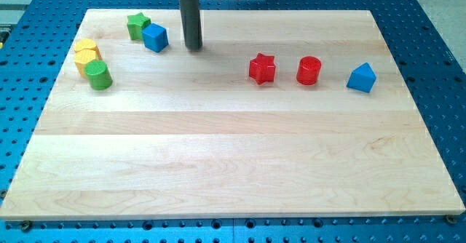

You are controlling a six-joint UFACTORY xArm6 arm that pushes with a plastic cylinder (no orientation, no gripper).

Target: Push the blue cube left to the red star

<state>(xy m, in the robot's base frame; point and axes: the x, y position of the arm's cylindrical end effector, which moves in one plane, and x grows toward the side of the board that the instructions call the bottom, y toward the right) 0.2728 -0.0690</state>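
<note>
Camera view, my tip (194,48) right of blue cube (155,37)

A green star (137,25) is seen upper left. Below it, two yellow blocks (87,54) and a green cylinder (98,75) are clustered. A red cylinder (309,70) and blue wedge (362,78) are placed right.

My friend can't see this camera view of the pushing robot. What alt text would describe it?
A dark rod's tip rests on a wooden board, just right of a blue cube touching a green star. Yellow blocks and a green cylinder sit at left; a red star, red cylinder and blue triangular block line up at right.
</note>
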